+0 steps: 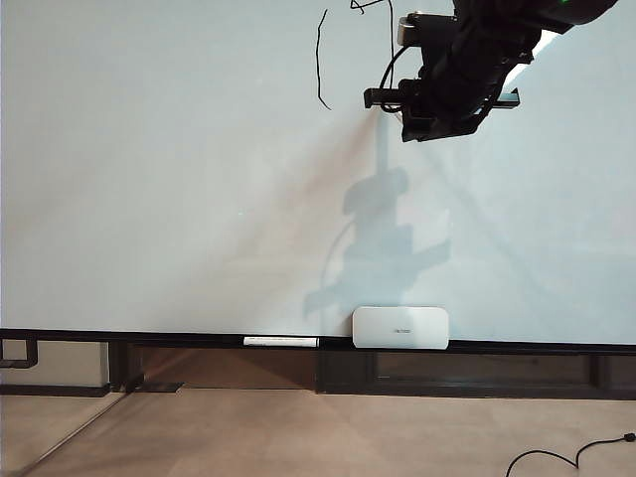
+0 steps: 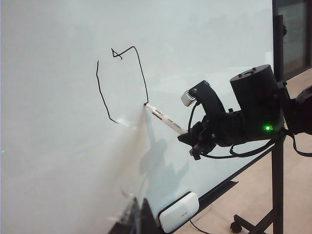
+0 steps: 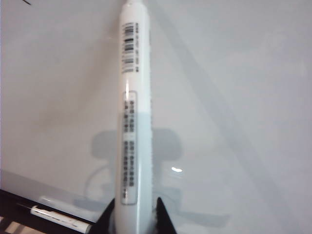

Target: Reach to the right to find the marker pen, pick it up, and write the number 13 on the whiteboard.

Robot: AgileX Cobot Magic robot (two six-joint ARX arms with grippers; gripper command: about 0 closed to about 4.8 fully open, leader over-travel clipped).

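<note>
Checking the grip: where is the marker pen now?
The right pincer holds the marker pen, tip on the whiteboard at the strokes' end, right of the tall line.

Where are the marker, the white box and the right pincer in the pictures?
marker (image 2: 165, 118), left wrist view, middle of its white barrel.
white box (image 1: 400, 327), exterior view, centre of its front face.
right pincer (image 3: 132, 212), right wrist view, between its two dark fingertips, which hold the marker.

Marker pen (image 2: 163, 118) tip against whiteboard (image 2: 58, 161)
</note>
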